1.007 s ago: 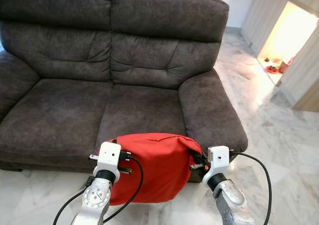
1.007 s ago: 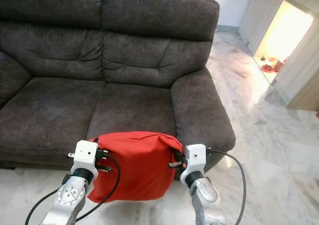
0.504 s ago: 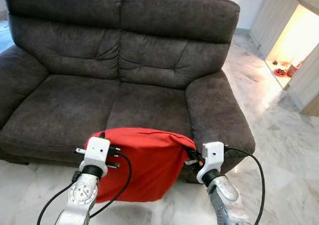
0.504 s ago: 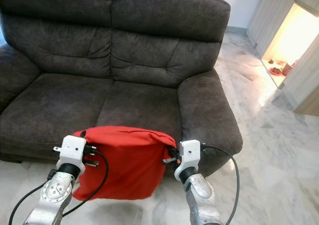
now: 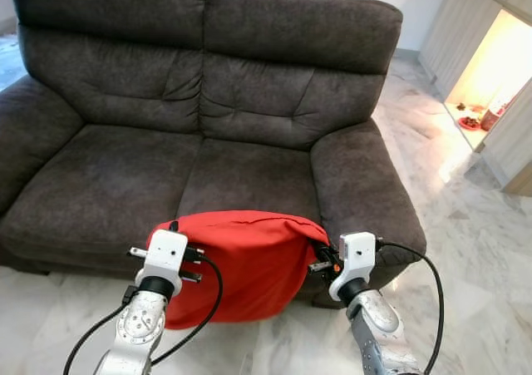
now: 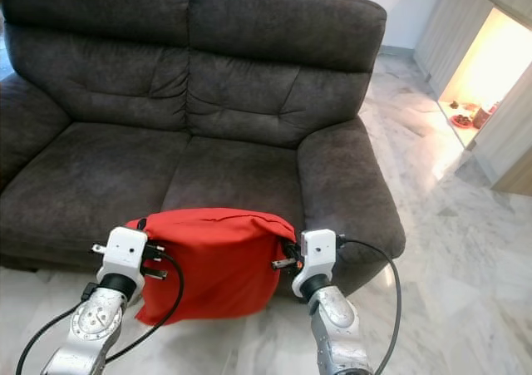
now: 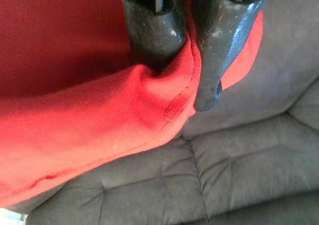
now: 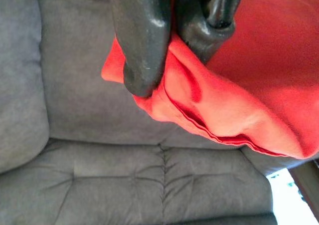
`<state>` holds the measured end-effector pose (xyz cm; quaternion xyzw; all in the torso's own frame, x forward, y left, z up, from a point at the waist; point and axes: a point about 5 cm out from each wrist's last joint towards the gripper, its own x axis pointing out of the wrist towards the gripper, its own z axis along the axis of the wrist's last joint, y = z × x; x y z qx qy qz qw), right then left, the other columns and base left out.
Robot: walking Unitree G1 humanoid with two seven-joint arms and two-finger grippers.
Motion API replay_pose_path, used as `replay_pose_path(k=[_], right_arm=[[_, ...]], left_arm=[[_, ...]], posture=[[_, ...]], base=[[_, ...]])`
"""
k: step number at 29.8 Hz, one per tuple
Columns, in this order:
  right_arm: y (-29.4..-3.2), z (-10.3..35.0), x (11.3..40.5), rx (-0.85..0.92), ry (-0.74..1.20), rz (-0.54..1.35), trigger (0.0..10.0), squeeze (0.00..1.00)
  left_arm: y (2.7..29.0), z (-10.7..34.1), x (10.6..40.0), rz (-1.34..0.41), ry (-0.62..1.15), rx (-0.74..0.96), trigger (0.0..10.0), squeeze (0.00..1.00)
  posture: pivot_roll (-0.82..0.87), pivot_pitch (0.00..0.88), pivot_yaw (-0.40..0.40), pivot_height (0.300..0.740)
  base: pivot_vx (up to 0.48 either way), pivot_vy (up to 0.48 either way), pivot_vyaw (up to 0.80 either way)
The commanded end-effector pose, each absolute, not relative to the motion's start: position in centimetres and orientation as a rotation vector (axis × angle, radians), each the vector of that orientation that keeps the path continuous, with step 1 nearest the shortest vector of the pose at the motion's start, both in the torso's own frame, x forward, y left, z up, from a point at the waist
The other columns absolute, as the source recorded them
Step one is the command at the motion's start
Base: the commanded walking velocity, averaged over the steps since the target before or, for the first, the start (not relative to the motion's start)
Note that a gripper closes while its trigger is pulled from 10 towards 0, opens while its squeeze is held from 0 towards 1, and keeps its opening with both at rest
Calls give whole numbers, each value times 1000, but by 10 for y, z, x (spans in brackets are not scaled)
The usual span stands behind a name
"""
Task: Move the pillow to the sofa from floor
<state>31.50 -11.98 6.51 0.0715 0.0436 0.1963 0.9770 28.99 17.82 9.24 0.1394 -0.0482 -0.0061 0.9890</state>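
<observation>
Both pairs of fingers (image 7: 154,30) are pinching the red pillow's (image 5: 241,263) 2 top corners, left gripper (image 7: 187,60) and right gripper (image 8: 167,45) holding it off the floor (image 5: 465,250) before the sofa (image 5: 224,167); lifting is done, placing is remaining.

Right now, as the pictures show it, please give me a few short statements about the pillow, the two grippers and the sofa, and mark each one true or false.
1. The red pillow hangs between both grippers. True.
2. The left gripper is open and empty. False: it is shut on the pillow's edge.
3. The pillow lies flat on the sofa seat. False: it hangs in front of the seat's front edge.
4. The right gripper pinches red cloth. True.
5. The floor is pale marble. True.
</observation>
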Motion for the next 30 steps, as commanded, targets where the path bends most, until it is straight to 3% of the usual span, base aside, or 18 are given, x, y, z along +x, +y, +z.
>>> replay_pose_path(k=[1, 30], right_arm=[[-128, 77, 319, 128, 23, 377, 10000, 0], [-127, 78, 320, 124, 26, 388, 10000, 0]], left_arm=[[172, 112, 294, -12, -204, 268, 10000, 0], [172, 112, 294, -17, -206, 252, 10000, 0]], posture=[[188, 92, -92, 740], [189, 92, -95, 740]], base=[[0, 0, 0], [0, 0, 0]])
